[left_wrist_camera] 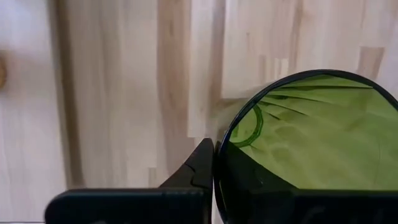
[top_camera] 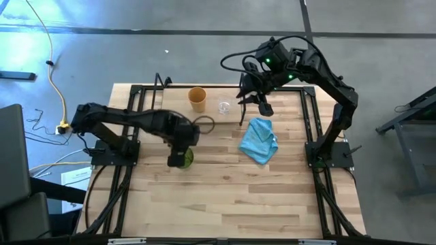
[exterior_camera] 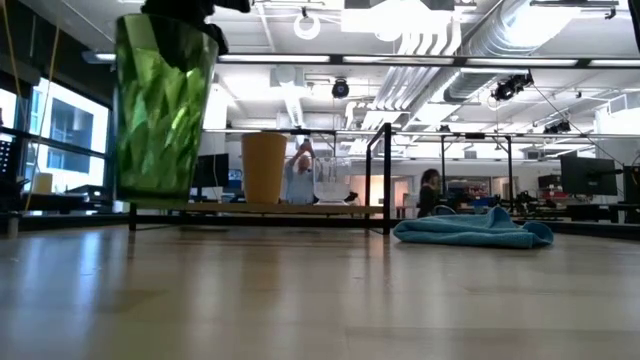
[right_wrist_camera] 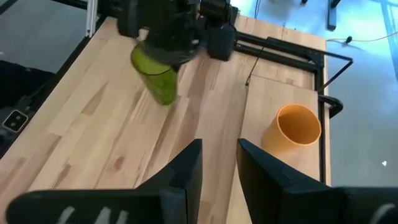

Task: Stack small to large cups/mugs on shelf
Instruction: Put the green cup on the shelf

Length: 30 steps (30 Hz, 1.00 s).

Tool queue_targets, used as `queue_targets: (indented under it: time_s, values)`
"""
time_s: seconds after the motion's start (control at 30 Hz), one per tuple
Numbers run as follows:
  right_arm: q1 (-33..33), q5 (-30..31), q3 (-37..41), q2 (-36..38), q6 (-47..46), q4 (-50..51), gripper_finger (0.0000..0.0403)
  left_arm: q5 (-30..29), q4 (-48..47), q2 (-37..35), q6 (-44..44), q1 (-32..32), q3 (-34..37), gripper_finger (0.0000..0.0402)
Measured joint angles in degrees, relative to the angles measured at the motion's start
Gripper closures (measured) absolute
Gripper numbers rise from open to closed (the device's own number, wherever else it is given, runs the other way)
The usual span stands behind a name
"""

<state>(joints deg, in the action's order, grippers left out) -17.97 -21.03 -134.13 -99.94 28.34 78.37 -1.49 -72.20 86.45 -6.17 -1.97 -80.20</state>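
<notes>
The left gripper [top_camera: 178,155] is clamped on the rim of the green cup [top_camera: 182,159], which is held upright above the table [top_camera: 225,197] in front of the shelf [top_camera: 286,119]. The orange cup [top_camera: 197,99] and the small glass cup [top_camera: 224,107] stand on the shelf, near each other. The right gripper [top_camera: 253,109] hovers above the shelf by the glass cup, its 2 fingers parted, holding nothing. A blue cloth [top_camera: 259,139] lies beside it.
</notes>
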Motion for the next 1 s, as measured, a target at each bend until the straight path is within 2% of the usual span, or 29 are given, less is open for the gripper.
queue_targets:
  time_s: [0.13, 0.37, 0.63, 1.0]
  values:
    - [0.0, -1.1, 0.0, 0.0, 0.2, 1.2, 0.0311, 0.9, -0.2, -0.7, 2.9, -4.7, 0.0, 0.0400]
    - [0.0, -6.8, 0.0, 0.0, 2.1, 1.7, 0.0311, 2.1, 0.2, -3.5, 7.9, -12.4, 0.0, 0.0401]
    - [-1.2, -7.1, 0.0, 0.0, 3.6, 1.1, 0.0311, 2.6, 0.1, -6.1, 12.2, -21.6, 0.0, 0.0401]
    - [-2.3, -7.6, 0.0, 0.0, 3.7, 1.1, 0.0311, 5.7, 0.2, -6.2, 17.7, -34.9, 0.0, 0.0401]
